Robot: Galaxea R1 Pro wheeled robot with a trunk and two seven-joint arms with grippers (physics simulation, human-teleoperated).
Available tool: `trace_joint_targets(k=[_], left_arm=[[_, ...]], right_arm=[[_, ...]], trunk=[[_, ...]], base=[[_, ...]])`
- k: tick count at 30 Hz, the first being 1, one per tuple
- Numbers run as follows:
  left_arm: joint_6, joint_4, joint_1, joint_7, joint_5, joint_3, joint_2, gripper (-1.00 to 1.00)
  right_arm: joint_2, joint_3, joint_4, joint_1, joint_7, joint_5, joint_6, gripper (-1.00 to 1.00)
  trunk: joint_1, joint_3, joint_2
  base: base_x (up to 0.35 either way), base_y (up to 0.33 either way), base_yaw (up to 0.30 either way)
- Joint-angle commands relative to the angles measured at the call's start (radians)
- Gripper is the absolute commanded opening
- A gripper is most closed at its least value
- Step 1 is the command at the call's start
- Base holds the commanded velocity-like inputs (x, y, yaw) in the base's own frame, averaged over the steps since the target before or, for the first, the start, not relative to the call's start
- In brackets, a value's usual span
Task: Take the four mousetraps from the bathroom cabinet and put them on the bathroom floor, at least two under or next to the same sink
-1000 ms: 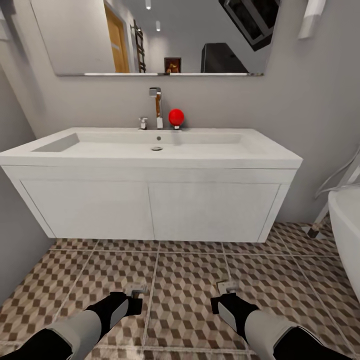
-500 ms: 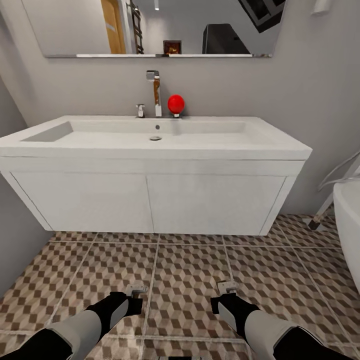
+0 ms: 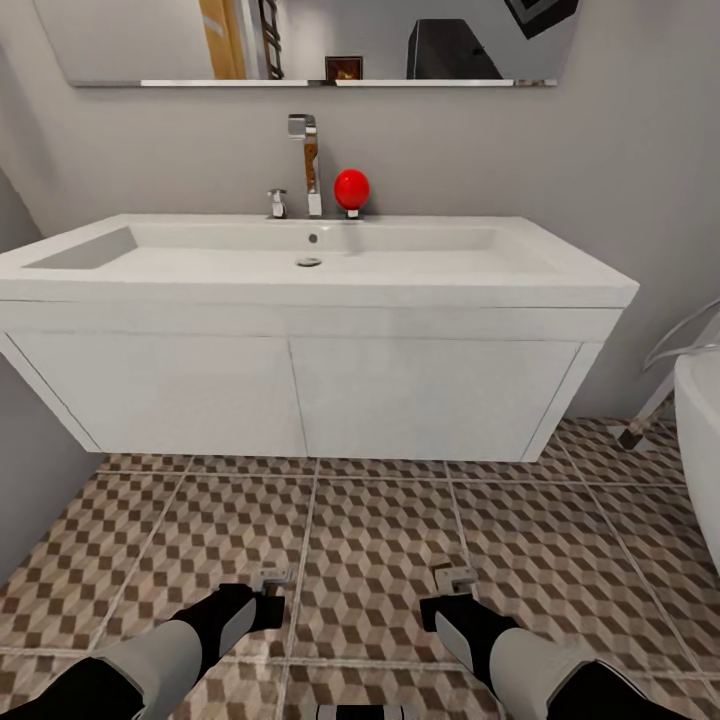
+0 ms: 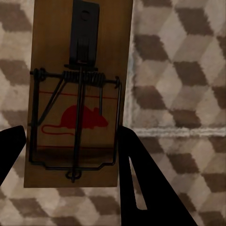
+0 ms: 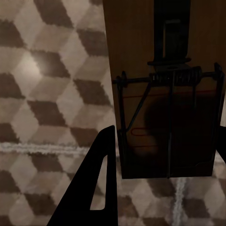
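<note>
Carried two mousetraps toward the sink (image 3: 310, 262): left pincer (image 3: 268, 590) clamped on one mousetrap (image 4: 75, 94), right pincer (image 3: 452, 588) seemingly clamped on another mousetrap (image 5: 165, 89), both held above the bathroom floor (image 3: 380, 540); next, needed lowering and release beside the vanity (image 3: 300, 395).

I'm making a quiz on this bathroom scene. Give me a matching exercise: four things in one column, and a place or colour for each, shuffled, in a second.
Things:
1. ball
2. sink
3. floor
4. mousetrap

Places or colours:
A. brown and beige cube pattern
B. white, below the mirror
C. between the fingers of the left gripper
D. red, beside the tap

Pairs: 1-D, 2-B, 3-A, 4-C
</note>
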State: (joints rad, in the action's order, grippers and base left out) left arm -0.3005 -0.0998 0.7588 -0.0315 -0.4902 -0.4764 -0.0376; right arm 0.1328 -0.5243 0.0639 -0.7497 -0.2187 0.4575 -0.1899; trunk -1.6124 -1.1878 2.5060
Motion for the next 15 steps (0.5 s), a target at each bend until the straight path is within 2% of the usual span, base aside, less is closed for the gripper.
trace_joint_targets(k=[1,8,15], left_arm=[[-0.005,-0.003,0.0,-0.004,-0.01,-0.008,0.0,-1.0],[-0.005,-0.007,0.0,-0.004,-0.01,-0.008,0.004,-1.0],[-0.003,-0.008,0.0,-0.004,-0.01,-0.01,0.009,-1.0]], right_arm=[[0.0,-0.008,0.002,0.0,-0.004,0.009,-0.004,-1.0],[-0.001,-0.008,0.002,0.001,-0.004,0.009,-0.002,-1.0],[-0.001,-0.008,0.002,0.001,-0.004,0.009,-0.002,-1.0]], trunk=[[0.0,-0.001,0.0],[0.0,-0.001,0.0],[0.0,-0.001,0.0]], base=[[0.0,0.0,0.0],[0.008,0.0,0.0],[0.238,0.0,0.0]])
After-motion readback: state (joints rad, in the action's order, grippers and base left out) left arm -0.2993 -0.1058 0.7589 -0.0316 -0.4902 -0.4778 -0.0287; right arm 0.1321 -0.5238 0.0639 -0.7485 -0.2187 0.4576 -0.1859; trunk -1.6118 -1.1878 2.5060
